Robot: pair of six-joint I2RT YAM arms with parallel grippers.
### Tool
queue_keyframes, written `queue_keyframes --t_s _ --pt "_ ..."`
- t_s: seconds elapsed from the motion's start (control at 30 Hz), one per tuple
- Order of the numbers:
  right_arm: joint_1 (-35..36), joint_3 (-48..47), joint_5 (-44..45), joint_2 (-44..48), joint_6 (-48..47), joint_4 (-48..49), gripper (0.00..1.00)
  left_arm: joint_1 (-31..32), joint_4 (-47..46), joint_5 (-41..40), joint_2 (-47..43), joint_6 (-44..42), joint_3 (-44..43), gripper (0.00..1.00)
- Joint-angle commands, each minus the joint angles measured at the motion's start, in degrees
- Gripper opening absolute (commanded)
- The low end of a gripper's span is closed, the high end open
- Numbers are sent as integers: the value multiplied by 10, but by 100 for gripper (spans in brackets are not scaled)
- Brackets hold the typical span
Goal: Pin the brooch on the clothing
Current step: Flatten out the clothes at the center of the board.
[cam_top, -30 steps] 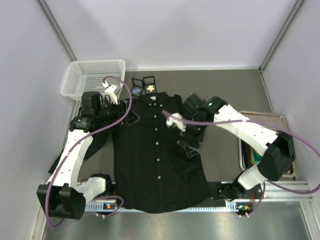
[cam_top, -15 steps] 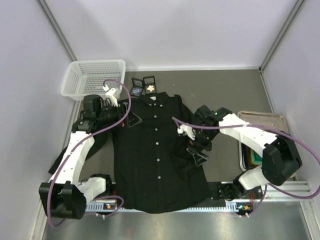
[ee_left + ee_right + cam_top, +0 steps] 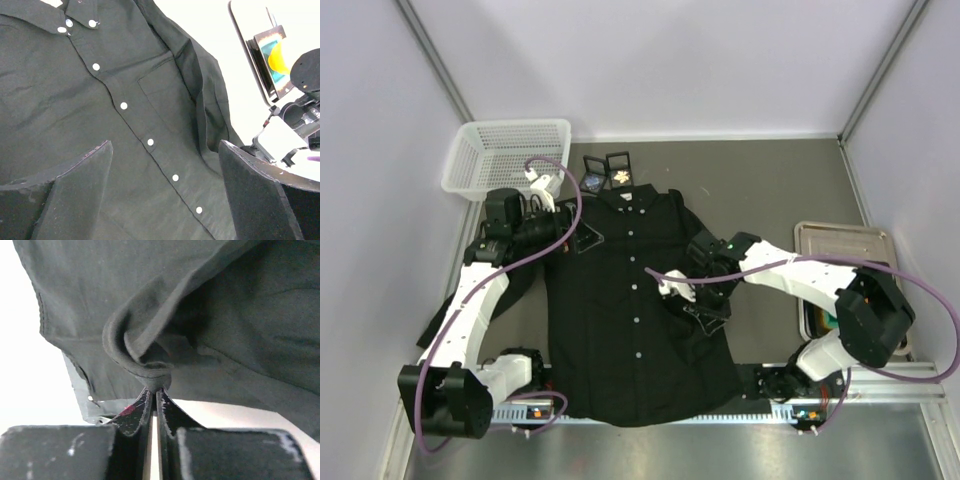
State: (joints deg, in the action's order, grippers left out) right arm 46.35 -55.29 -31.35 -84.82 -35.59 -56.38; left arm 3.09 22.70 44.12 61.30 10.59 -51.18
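Note:
The clothing (image 3: pixel 620 330) is a black button-up shirt lying flat on the table, collar at the far end, with white buttons down the front. A small pale brooch (image 3: pixel 620 177) sits in an open dark case just beyond the collar. My left gripper (image 3: pixel 583 240) hovers open over the shirt's upper left chest. The left wrist view shows the placket (image 3: pixel 125 107) between its spread jaws (image 3: pixel 165 145). My right gripper (image 3: pixel 704 308) is at the shirt's right side. The right wrist view shows it (image 3: pixel 155 390) shut on a bunched fold of the clothing (image 3: pixel 145 367).
A white mesh basket (image 3: pixel 505 150) stands at the far left. A metal tray (image 3: pixel 845 240) holding green and yellow items lies at the right edge and also shows in the left wrist view (image 3: pixel 242 45). A second dark case (image 3: pixel 594 165) lies beside the brooch's case. Walls close in on three sides.
My right gripper moved nearer and down onto the shirt's right side, then closed from wide open onto a fold of fabric. The left arm has barely shifted.

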Motion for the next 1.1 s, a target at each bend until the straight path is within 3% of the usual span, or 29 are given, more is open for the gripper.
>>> queue_keyframes --t_s 0.0,0.3,0.43,0.53,0.57,0.67,0.73,0.77,0.9,1.07 --pt "-2 -49 11 54 3 -48 0 -5 -18 4 -1 -14 -5 91" --pt "-146 -130 95 192 -32 -186 0 -5 -13 1 1 -52 -10 91" --pt "-293 -235 129 202 -83 -260 0 -5 17 -3 13 -89 -26 91" --pt "-437 -305 157 180 -152 -304 0 -5 40 -16 24 -117 -39 90" --pt "-518 -321 161 171 -189 -315 0 -5 53 -16 27 -123 -42 91" --pt "-645 -387 184 114 -253 -320 0 -5 74 -13 38 -145 -48 91" --pt "-692 -451 193 56 -270 -320 0 -5 85 -12 47 -161 -51 93" --pt "-706 -471 197 37 -278 -320 0 -5 93 -14 49 -171 -51 98" --pt "-734 -540 234 -42 -290 -315 0 -5 115 -17 73 -188 -52 98" --pt "-734 -526 263 -92 -297 -297 0 -5 122 -21 79 -197 -50 98"
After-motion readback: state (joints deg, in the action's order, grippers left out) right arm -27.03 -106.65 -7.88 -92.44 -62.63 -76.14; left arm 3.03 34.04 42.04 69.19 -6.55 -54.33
